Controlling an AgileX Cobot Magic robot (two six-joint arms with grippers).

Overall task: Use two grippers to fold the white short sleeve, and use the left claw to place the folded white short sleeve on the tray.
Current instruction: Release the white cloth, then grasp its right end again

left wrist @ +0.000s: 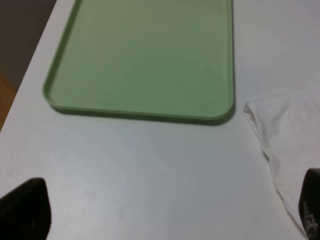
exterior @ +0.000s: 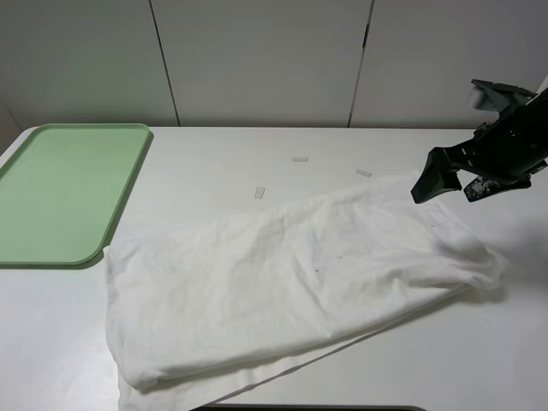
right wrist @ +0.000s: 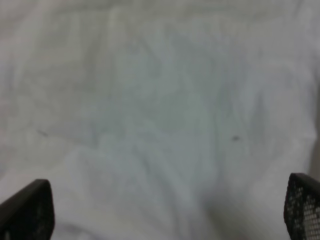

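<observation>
White short sleeve (exterior: 282, 274) lies spread below right end effector (exterior: 449, 193).

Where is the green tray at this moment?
In the high view the green tray lies on the table at the far left, its near corner close to the white shirt.

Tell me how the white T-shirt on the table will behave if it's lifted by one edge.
Probably floppy: the T-shirt lies wrinkled and folded over itself, so it should drape and sag. Likely light, its layers lying thin and flat. Pushed, it would probably bunch up rather than slide whole across the smooth table.
</observation>
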